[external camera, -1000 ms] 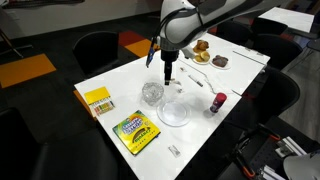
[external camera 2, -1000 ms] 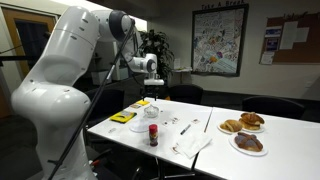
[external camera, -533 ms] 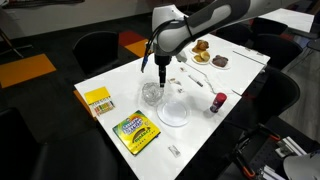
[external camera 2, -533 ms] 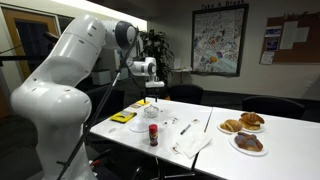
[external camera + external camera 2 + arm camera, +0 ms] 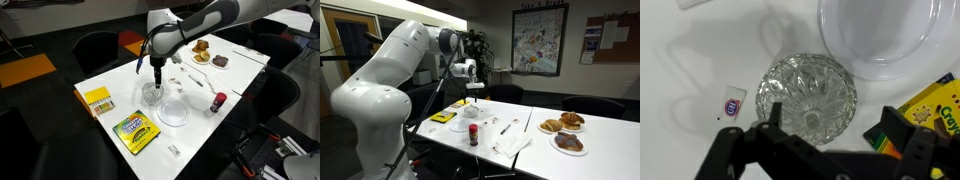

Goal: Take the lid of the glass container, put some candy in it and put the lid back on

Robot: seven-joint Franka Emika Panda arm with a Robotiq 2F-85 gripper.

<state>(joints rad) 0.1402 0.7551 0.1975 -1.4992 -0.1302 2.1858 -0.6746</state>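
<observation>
The glass container (image 5: pixel 151 94) is a small clear cut-glass piece on the white table, next to a flat white plate (image 5: pixel 174 110). In the wrist view its sparkly rim (image 5: pixel 768 88) shows. The domed lid (image 5: pixel 808 98), with a round centre, appears to sit on top. My gripper (image 5: pixel 157 76) hangs just above it, open. In the wrist view the gripper (image 5: pixel 838 132) has one dark finger over the glass edge and the other beside the crayon box, holding nothing. One pale wrapped candy (image 5: pixel 732 101) lies to the left. More candy pieces (image 5: pixel 186 80) lie past the plate.
A green-yellow crayon box (image 5: pixel 134 131) and a yellow box (image 5: pixel 98 100) lie near the table's edge. A red-capped bottle (image 5: pixel 217 102) stands beside the plate. Plates with brown food (image 5: pixel 565 125) sit at the far end. Dark chairs surround the table.
The gripper has moved sideways to a place more squarely above the glass container and come a little lower. Its jaws stayed open.
</observation>
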